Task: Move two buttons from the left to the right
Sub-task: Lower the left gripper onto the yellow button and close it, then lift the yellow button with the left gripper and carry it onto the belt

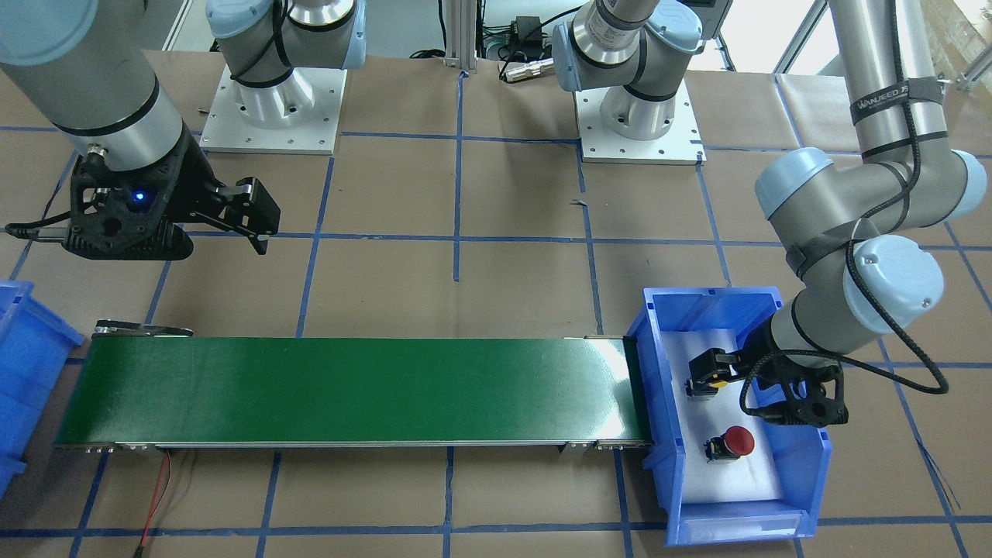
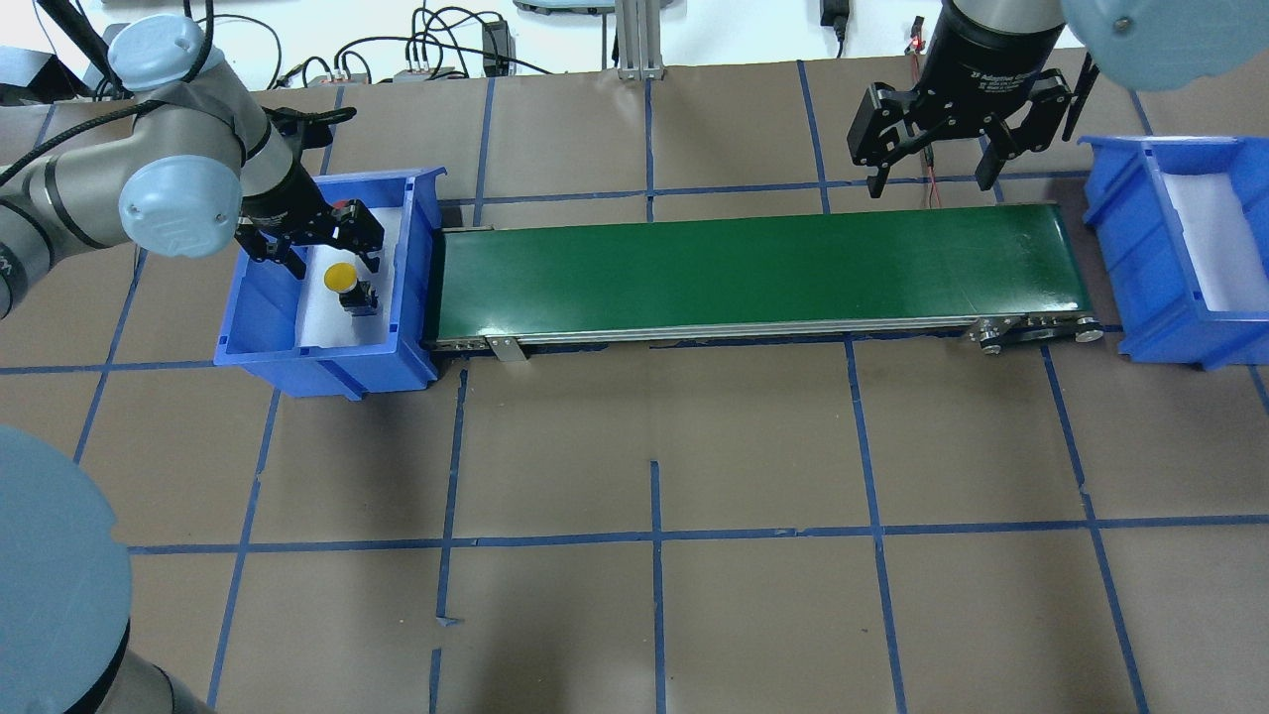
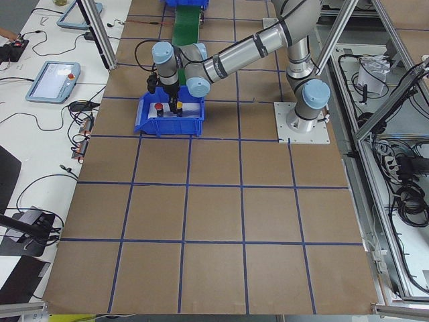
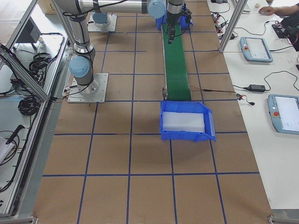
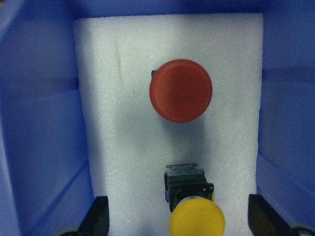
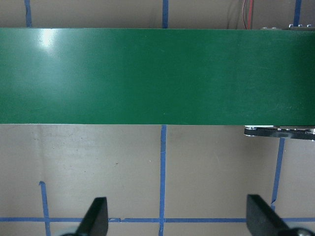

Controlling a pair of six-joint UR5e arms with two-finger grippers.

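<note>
Hovering in left bin (image 5: 39,123), left gripper (image 5: 178,219) fingers wide, yellow button (image 5: 197,222) between them; red button (image 5: 180,90) at 12 o'clock. Probably light, rigid, slick caps: pinch black base (image 5: 189,184). Right gripper (image 2: 932,180) wide, empty.

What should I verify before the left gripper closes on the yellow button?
1. Left gripper open: ok, fingers spread wide.
2. Yellow button between the fingers: ok, roughly centred in the left wrist view.
3. Fingers low enough to catch it: cannot tell.
4. Red button out of the closing path: ok, it stands apart from the yellow one in the same left bin.
5. Belt free: ok, nothing shows on it.
6. Right gripper ready: ok, open, near the belt's far end by the right bin.
</note>
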